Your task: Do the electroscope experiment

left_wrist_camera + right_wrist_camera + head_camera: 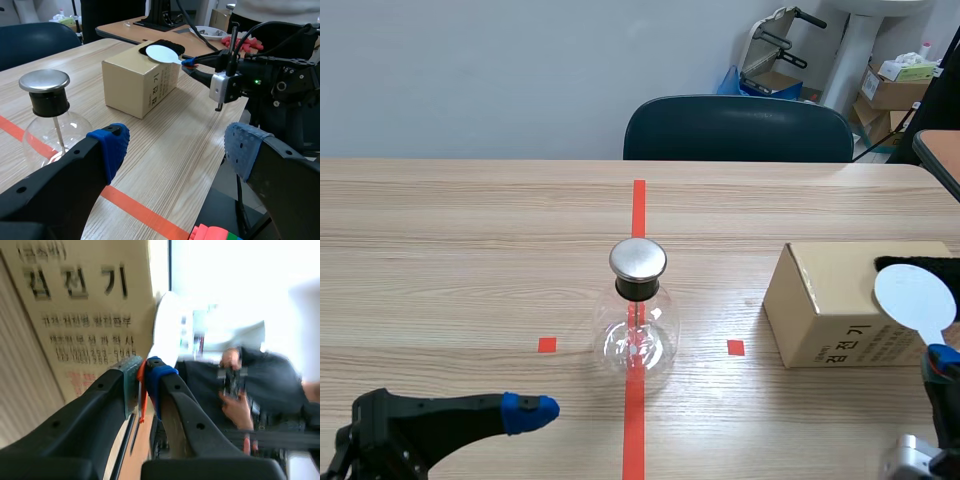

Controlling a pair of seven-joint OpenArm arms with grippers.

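Scene view puts the electroscope [638, 320] upright on the red tape line in the middle of the desk [470, 250], with its metal cap [638, 259] uppermost. Our right jaws, low at the desk's right edge, are closed on the thin handle of the white disc paddle [916, 294]; right wrist view shows the pads [131, 382] pinching it. The paddle's long axis runs away from us, and its disc lies over a black cloth [952, 272] on top of the cardboard box [840, 305]; we cannot tell whether it touches. Our left jaws stand wide apart and empty, near the electroscope on its near-left side. We judge the next move is the right arm's. The cap lies to its left, beyond the box, so the disc must lift and swing leftward.
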